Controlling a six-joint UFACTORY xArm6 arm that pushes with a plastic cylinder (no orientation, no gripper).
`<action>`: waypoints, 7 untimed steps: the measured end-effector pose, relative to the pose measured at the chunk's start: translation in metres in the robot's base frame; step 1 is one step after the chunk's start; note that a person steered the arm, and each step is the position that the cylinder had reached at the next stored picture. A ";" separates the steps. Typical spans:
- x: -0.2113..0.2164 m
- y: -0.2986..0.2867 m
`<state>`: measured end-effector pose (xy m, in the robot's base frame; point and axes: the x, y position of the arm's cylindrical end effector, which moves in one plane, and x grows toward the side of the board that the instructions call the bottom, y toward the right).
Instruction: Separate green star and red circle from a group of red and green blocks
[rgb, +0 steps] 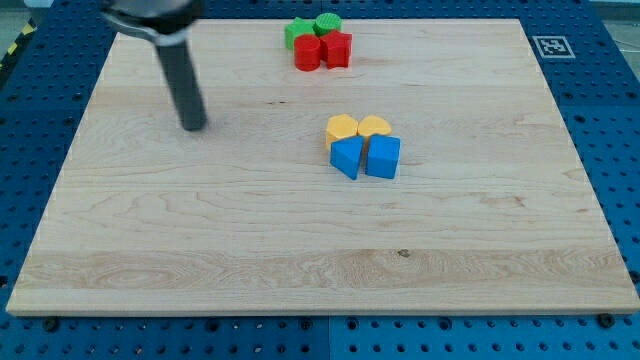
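Observation:
A tight group of red and green blocks sits near the view's top edge of the wooden board (200, 250). The green star (296, 32) is at the group's left, a green round block (328, 24) at its top right, the red circle (307, 53) at the bottom left and another red block (337, 49) at the bottom right. All touch one another. My tip (193, 126) rests on the board well to the left of and below this group, touching no block.
A second cluster lies near the board's middle: two yellow blocks (342, 128) (374, 126) above two blue blocks (347, 157) (383, 156). A blue pegboard table surrounds the board, with a fiducial tag (549, 45) at the top right.

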<state>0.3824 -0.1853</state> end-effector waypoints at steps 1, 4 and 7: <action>-0.061 -0.052; -0.191 -0.049; -0.191 0.038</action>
<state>0.1911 -0.1471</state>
